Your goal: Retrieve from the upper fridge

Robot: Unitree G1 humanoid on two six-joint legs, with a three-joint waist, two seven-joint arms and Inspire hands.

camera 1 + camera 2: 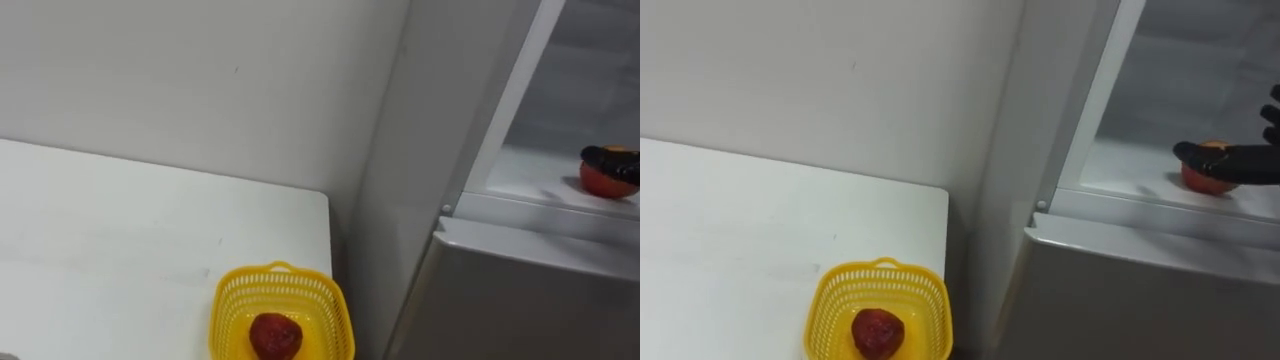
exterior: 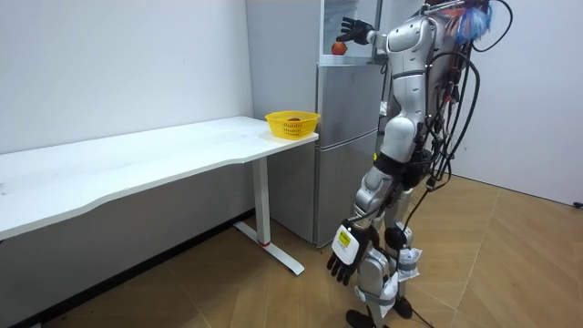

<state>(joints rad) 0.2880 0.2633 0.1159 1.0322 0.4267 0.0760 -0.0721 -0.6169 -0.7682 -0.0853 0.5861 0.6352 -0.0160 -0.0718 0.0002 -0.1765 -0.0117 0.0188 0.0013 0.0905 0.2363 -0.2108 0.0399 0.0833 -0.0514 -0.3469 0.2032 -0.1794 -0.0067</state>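
While the left hand (image 2: pixel 347 260) hangs slack, the right hand (image 1: pixel 1240 160) rests straight, spread fingers (image 1: pixel 608 152) on the round, axis-less fruit (image 1: pixel 1202 181).

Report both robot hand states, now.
Left robot hand: open, empty, hanging by its leg.
Right robot hand: open, fingers stretched over the red fruit on the fridge shelf.

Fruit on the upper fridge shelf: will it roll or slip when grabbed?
The fruit looks round, so it may roll on the smooth shelf. It looks small beside the right hand, probably light. The left hand hangs idle.
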